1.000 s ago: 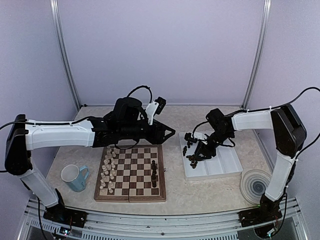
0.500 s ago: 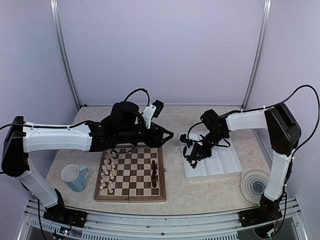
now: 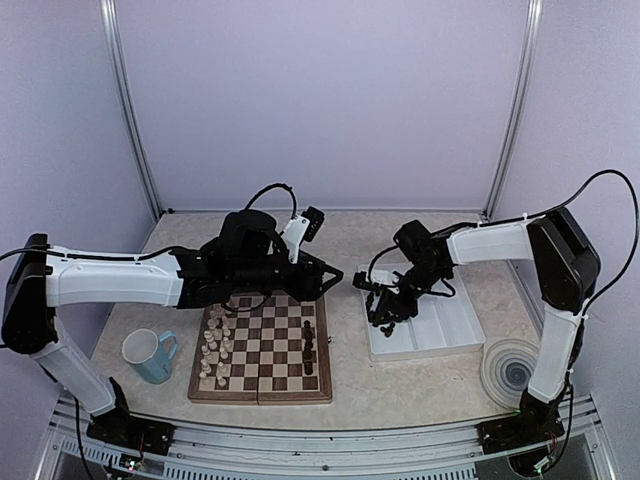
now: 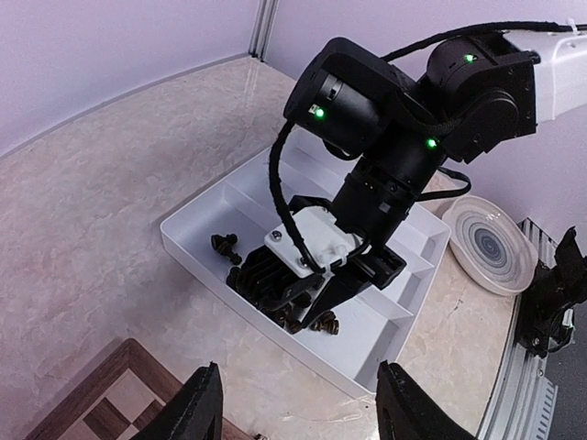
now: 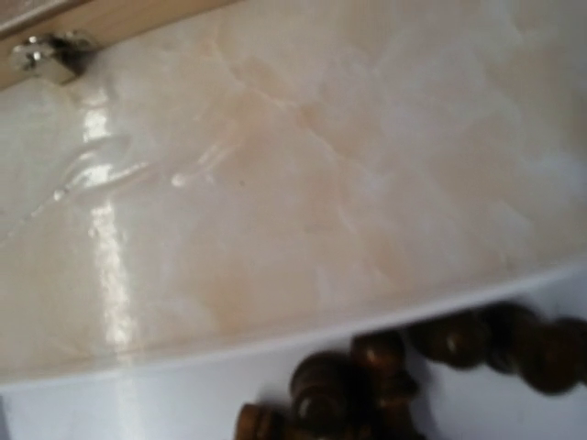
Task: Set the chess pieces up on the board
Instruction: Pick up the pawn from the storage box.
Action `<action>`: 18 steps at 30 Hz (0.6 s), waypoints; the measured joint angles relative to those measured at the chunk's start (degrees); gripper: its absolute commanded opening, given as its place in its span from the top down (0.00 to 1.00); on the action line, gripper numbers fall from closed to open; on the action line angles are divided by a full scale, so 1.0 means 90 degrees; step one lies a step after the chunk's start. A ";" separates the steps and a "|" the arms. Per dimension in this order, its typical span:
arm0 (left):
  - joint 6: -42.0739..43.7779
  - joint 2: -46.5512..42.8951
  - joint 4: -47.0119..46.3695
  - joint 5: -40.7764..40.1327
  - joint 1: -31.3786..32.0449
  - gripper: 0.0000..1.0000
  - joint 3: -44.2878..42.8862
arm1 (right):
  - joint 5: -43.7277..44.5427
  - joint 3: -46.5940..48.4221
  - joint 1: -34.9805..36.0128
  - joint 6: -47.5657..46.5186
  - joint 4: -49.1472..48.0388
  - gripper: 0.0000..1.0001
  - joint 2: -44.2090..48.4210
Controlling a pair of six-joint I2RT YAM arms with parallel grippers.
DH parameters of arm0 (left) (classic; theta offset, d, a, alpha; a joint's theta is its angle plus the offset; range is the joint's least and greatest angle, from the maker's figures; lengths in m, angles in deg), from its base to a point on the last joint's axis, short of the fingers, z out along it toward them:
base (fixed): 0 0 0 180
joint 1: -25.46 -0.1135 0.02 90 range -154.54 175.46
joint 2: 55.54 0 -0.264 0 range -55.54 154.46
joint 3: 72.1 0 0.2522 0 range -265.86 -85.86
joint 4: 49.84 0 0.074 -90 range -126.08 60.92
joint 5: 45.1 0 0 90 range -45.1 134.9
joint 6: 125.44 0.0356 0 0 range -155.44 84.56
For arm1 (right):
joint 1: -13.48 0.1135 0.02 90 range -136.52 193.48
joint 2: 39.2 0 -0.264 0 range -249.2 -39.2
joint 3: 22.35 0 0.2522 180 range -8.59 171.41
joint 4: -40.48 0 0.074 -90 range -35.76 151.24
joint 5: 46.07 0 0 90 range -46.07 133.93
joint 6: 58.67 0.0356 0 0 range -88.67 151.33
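Note:
The board lies front left, with cream pieces on its left columns and a few dark chess pieces on its right column. More dark chess pieces lie in the left end of a white ridged tray; they also show close up in the right wrist view. My right gripper is down in that tray end among them; its own fingers are out of its wrist view. My left gripper hovers open and empty between board and tray, its fingertips wide apart.
A light blue mug stands left of the board. A round ridged white dish sits front right, also in the left wrist view. The board's corner with a metal latch shows at the right wrist view's top left.
My right gripper has shifted only slightly left within the tray's left end, still low among the dark pieces. My left gripper has drawn back slightly to the left.

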 measured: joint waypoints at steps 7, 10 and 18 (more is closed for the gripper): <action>0.0000 -0.0019 0.0000 -0.0002 0.0000 0.43 0.0002 | 0.0272 0.0000 0.0182 -0.0015 -0.0129 0.67 0.0002; 0.0000 -0.0019 -0.0002 -0.0005 0.0000 0.43 0.0002 | 0.0342 0.0000 0.0187 -0.0029 -0.0180 0.67 0.0002; -0.0002 -0.0017 -0.0002 0.0000 0.0000 0.43 0.0002 | 0.0333 0.0029 0.0221 -0.0192 -0.0192 0.63 0.0002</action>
